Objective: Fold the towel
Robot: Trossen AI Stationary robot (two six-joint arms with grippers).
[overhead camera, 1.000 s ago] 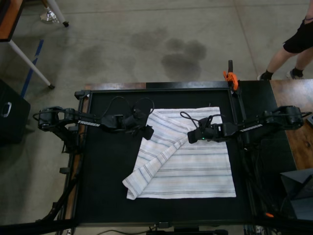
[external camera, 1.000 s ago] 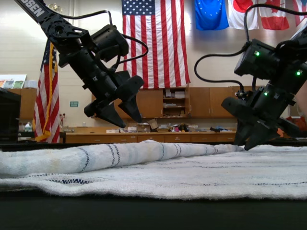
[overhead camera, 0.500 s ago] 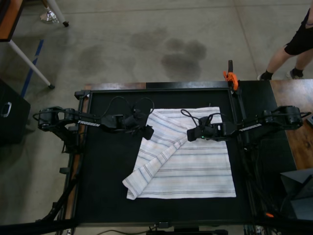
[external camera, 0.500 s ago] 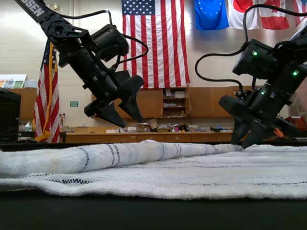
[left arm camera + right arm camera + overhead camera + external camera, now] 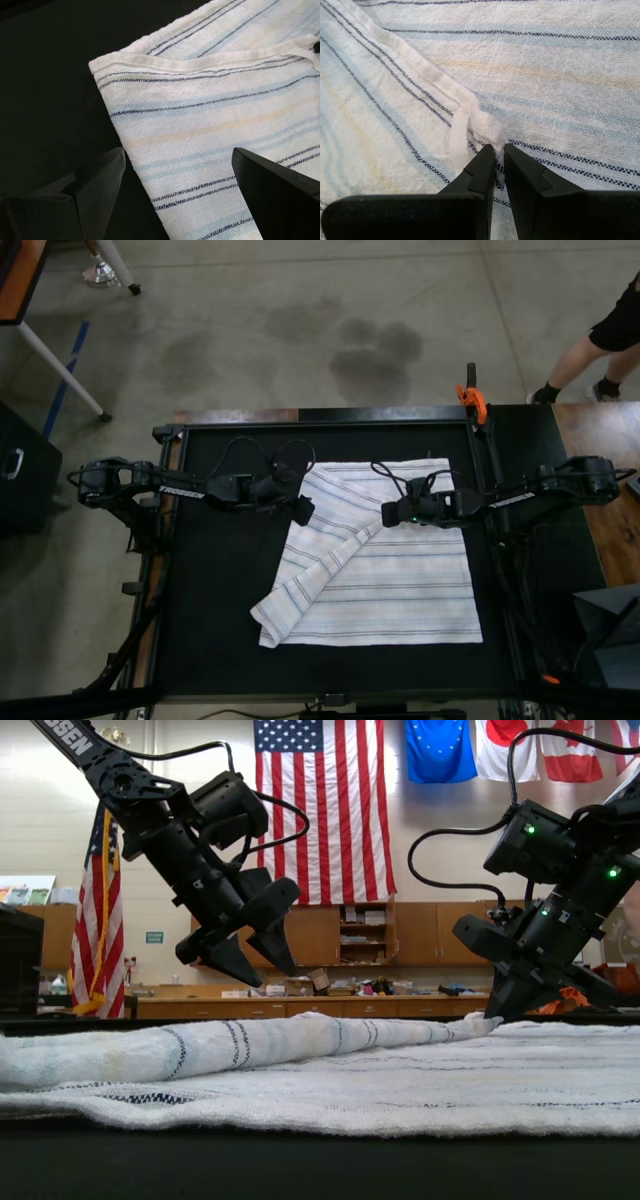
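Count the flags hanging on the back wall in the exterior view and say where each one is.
5 on the wall: a US flag at centre, a blue starred flag to its right, then a white flag with a red disc, a red-and-white flag, and one partly cut off at the right edge. More may lie beyond the frame.

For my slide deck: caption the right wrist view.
Right gripper pinching a folded corner of the striped towel.

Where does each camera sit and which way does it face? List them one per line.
Top view: overhead, facing down at the towel and both arms.
Exterior view: table level, facing across the towel; both tools show.
Left wrist view: above the towel's corner; open left tool.
Right wrist view: shut right tool at a fold.
All share the towel.
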